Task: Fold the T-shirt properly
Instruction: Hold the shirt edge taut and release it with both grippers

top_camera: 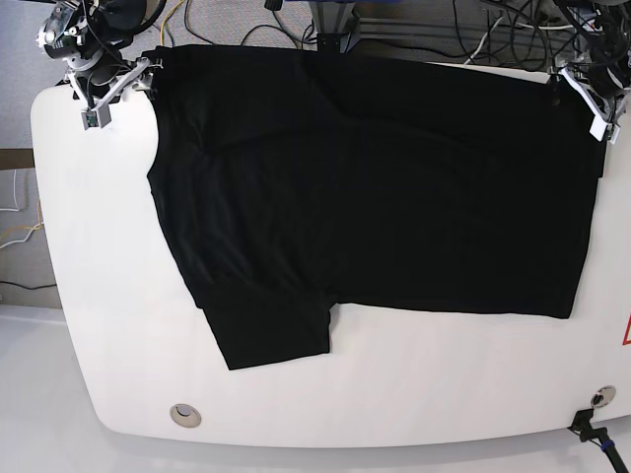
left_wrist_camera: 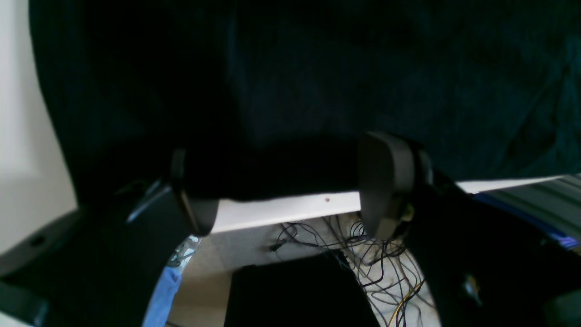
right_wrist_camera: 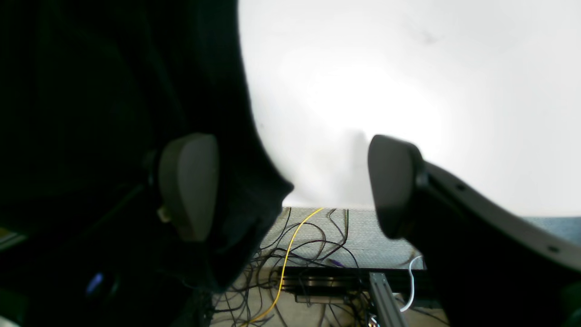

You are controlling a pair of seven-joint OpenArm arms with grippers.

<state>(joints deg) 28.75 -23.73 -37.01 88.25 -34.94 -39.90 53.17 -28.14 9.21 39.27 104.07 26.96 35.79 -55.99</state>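
The black T-shirt (top_camera: 375, 187) lies spread on the white table (top_camera: 99, 296), plain side up, with a sleeve pointing toward the near edge. My right gripper (top_camera: 108, 84) is at the shirt's far-left corner. In the right wrist view it (right_wrist_camera: 290, 186) is open, and a dark corner of the T-shirt (right_wrist_camera: 91, 91) reaches into the gap beside one finger (right_wrist_camera: 188, 186). My left gripper (top_camera: 592, 94) is at the far-right corner. In the left wrist view it (left_wrist_camera: 290, 190) stands open, with the T-shirt's (left_wrist_camera: 317, 68) edge lying between its fingers (left_wrist_camera: 386, 181) at the table's edge (left_wrist_camera: 281, 209).
Tangled cables (right_wrist_camera: 299, 245) and a metal frame (top_camera: 394, 25) lie beyond the table's far edge. A round grommet (top_camera: 183, 415) sits near the front-left corner. A black clamp (top_camera: 592, 424) is at the front right.
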